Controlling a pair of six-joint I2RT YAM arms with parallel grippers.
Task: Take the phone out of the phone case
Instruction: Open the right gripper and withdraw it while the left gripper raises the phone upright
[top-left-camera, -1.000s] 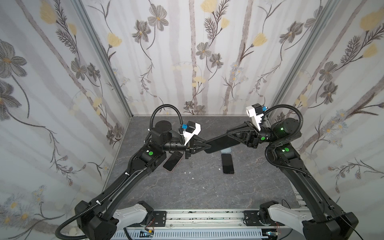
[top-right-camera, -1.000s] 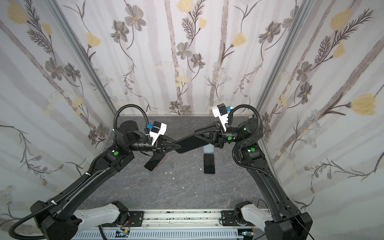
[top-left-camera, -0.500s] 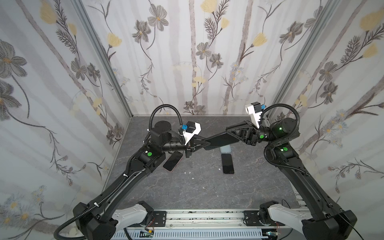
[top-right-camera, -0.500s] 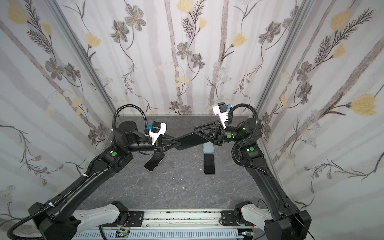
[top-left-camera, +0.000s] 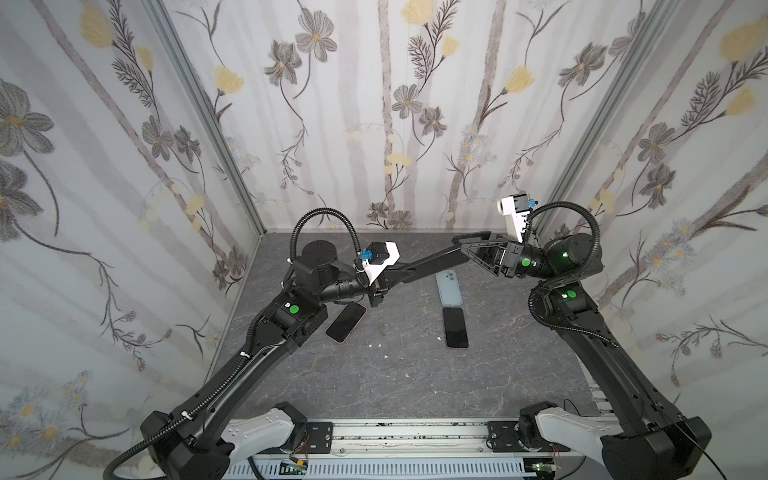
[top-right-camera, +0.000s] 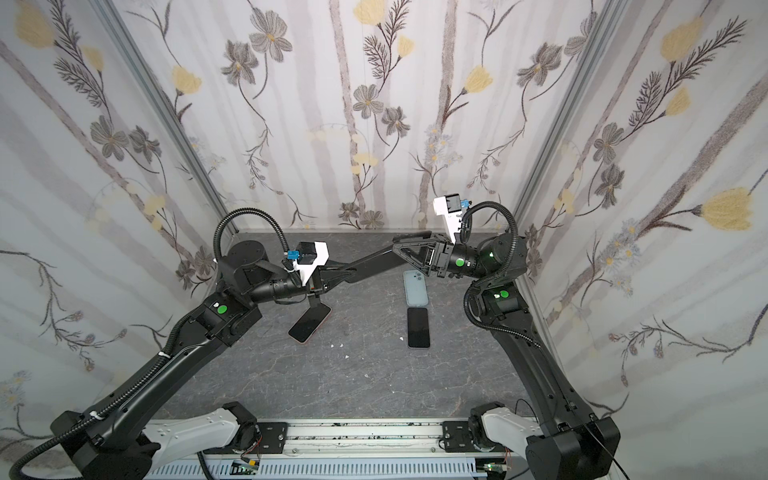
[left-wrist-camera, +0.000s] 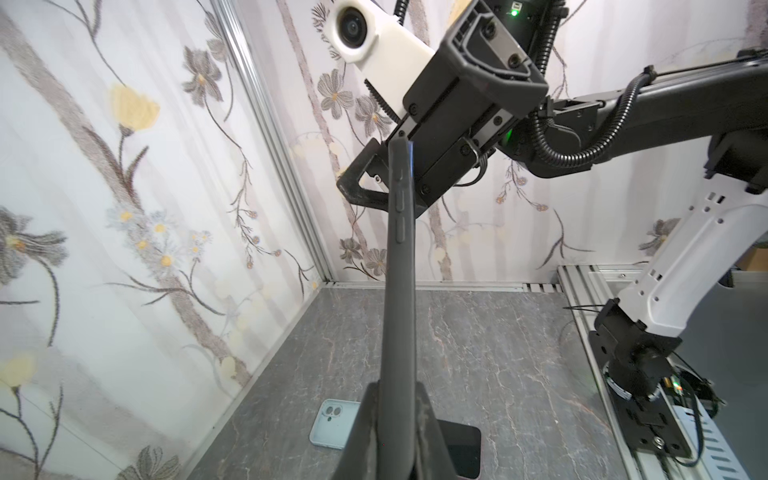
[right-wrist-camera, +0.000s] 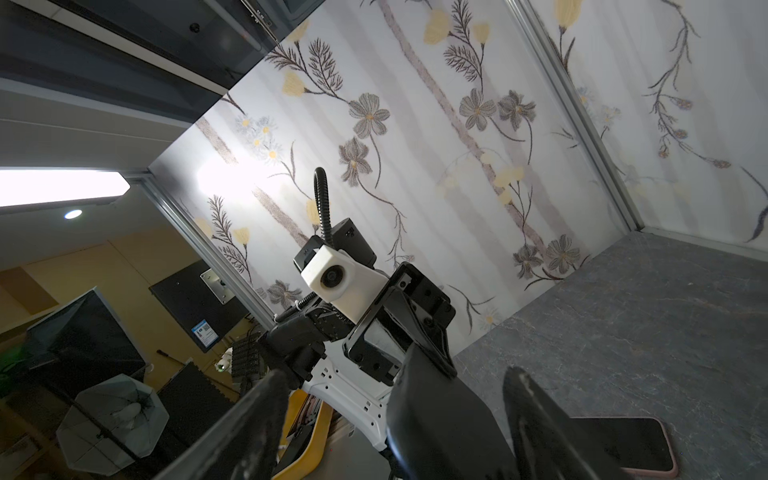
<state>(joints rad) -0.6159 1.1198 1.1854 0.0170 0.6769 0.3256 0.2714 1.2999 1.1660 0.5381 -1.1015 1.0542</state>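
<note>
My left jaws are clamped tight on one end of the dark case (top-left-camera: 432, 262), holding it in the air above the tabletop (top-left-camera: 374, 386). My right jaws stand wide apart astride its other end, not gripping it. I can't tell whether a phone sits inside. Below lie a blue case (top-left-camera: 449, 286), a phone (top-left-camera: 455, 327) just beside it, and a second phone (top-left-camera: 345, 322) under my left arm.

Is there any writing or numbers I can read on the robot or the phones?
No text here can be read.
Blue-and-white sticker on the black panel outside the cell: print too small to read.
Dark grey rubbery phone case: only plain side buttons, no lettering visible.
</note>
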